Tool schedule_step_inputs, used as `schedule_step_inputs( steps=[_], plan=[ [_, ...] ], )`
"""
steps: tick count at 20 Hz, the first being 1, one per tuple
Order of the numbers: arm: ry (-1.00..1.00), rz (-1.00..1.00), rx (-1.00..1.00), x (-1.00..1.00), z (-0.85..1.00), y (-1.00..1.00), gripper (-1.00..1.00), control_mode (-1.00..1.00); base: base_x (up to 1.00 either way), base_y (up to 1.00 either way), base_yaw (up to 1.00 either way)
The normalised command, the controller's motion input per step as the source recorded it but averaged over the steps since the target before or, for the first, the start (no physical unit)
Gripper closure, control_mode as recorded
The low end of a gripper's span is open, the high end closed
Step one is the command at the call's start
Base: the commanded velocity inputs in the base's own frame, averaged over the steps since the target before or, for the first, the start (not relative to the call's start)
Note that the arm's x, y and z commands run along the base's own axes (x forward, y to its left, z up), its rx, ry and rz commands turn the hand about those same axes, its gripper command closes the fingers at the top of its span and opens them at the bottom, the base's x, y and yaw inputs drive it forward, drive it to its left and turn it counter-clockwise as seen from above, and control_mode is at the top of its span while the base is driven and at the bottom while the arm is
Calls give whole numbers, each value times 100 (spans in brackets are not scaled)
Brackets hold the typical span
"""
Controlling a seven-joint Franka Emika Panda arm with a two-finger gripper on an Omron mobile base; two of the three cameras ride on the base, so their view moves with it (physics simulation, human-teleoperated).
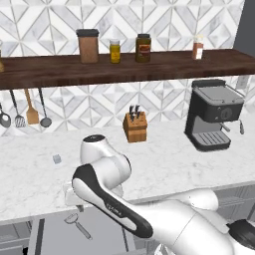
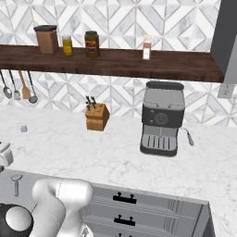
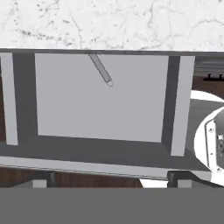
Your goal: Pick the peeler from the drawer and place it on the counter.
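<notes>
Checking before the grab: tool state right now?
Tool: open, holding nothing; peeler lies in the drawer.

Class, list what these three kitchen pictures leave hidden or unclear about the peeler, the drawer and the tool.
- Peeler: in the hand view its head is hidden under the counter edge.
- Drawer: in the left base view the arm covers its right part.
- Tool: only its fingertips show near the hand view's bottom edge.

metal peeler [image 1: 77,224], matt drawer [image 3: 100,105] — marble counter [image 1: 164,164]
</notes>
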Motion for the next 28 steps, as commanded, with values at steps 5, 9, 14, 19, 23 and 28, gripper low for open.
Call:
schedule_step_inputs(
  steps=[5, 9, 14, 19, 23, 28],
  plan=[
    [1, 5, 1, -31, -75, 42, -100, -100, 0, 0, 0],
    [-4, 0, 0, 7, -64, 12, -100, -100, 0, 0, 0],
    [2, 1, -1, 2, -73, 52, -100, -100, 0, 0, 0],
    [1, 0, 0, 1, -56, 42, -100, -100, 0, 0, 0],
    [0, 2, 0, 6, -41, 17, -100, -100, 0, 0, 0],
    [0, 2, 0, 2, -42, 11, -100, -100, 0, 0, 0]
  ],
)
